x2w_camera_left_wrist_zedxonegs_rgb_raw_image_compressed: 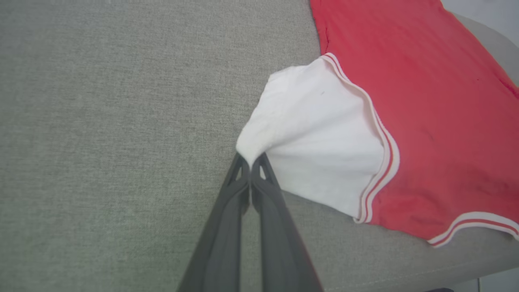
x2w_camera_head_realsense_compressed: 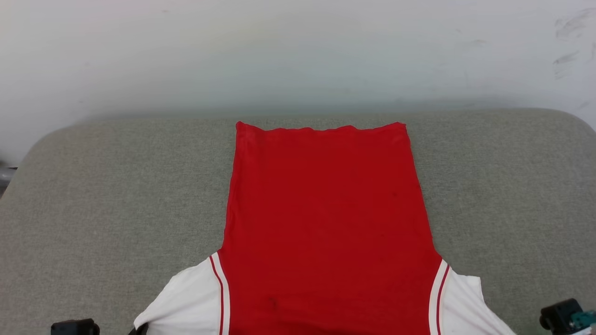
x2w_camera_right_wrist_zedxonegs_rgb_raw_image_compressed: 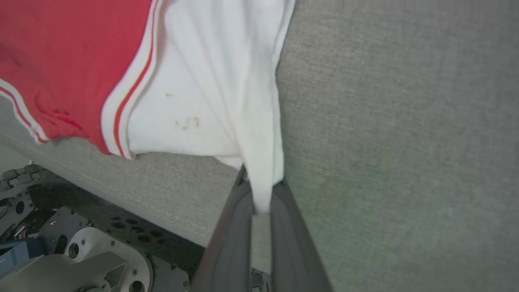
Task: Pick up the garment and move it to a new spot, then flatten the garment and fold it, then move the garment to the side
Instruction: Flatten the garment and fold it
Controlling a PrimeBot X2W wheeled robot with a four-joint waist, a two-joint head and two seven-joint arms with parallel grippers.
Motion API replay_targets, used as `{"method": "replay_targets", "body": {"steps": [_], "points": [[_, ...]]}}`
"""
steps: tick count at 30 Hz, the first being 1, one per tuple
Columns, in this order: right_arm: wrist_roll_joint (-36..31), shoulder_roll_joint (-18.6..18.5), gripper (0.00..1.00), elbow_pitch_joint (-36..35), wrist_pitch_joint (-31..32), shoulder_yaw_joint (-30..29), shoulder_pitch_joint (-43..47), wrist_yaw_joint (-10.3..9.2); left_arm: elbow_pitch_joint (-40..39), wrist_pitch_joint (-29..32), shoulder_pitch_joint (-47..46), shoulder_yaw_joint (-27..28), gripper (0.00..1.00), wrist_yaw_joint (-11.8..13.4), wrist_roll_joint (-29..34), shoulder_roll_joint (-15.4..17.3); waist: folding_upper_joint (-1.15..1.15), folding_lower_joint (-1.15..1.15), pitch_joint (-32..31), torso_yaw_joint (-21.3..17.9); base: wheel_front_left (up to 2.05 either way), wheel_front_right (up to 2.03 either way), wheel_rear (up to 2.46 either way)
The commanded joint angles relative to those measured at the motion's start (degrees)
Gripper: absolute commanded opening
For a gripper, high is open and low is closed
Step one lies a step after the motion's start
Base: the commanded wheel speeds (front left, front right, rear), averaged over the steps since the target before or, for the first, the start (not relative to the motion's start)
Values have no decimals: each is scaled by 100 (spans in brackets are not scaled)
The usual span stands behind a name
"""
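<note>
Okay, red garment [x2w_camera_head_realsense_compressed: 326, 223] lies spread flat in the middle of the grey fabric surface [x2w_camera_head_realsense_compressed: 116, 186], plain red side up, hem toward the top of the head frame, white sleeves at the bottom corners. Pale wall [x2w_camera_head_realsense_compressed: 279, 56] across the top. In the left wrist view the left fingers [x2w_camera_left_wrist_zedxonegs_rgb_raw_image_compressed: 248, 174] are pinched together on the tip of the left sleeve [x2w_camera_left_wrist_zedxonegs_rgb_raw_image_compressed: 312, 138], at centre frame. In the right wrist view the right fingers [x2w_camera_right_wrist_zedxonegs_rgb_raw_image_compressed: 280, 192] are clamped on a bunched fold of the right sleeve [x2w_camera_right_wrist_zedxonegs_rgb_raw_image_compressed: 211, 89], cloth running down between them. Robot base [x2w_camera_right_wrist_zedxonegs_rgb_raw_image_compressed: 81, 251] sits at lower left there.
</note>
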Motion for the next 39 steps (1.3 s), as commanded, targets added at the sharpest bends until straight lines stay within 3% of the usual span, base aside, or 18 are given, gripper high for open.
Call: {"method": "replay_targets", "body": {"steps": [1,4,10,16,23,28,29,35,39], "points": [[-82,-14,100,-108,32,-133,-11,-8,-37,-42,-111,24,0,7,103,-49,0,0,51,23,0,0,0],[-209,-42,100,-295,70,-408,-134,-7,-109,-40,-230,37,0,43,236,-97,0,0,165,68,0,0,0],[-362,-134,100,-945,32,-1529,-635,-7,-399,-36,-570,152,0,134,649,-221,0,0,565,240,0,0,0],[-660,-93,100,-1487,442,-2411,-1493,-6,-686,-35,-897,214,0,195,1016,-316,0,0,1047,472,0,0,0],[-1030,44,100,-1610,1975,-2910,-3235,-6,-968,-31,-1522,136,0,185,1516,-614,0,0,1865,962,0,0,0],[-1274,248,100,-1105,3959,-2605,-4852,-6,-1057,-30,-1881,187,0,125,1840,-902,0,0,2475,1294,0,0,0],[-1274,248,100,-1105,3959,-2605,-4852,-6,-1057,-30,-1881,187,0,125,1840,-902,0,0,2475,1294,0,0,0],[-1623,381,100,-327,5428,-2334,-5924,-7,-1061,-30,-2159,248,0,40,2149,-1170,0,0,2886,1578,0,0,0],[-1854,485,100,151,5879,-2431,-6238,-6,-1070,-30,-2263,334,0,-37,2290,-1332,0,0,3129,1728,0,0,0]]}}
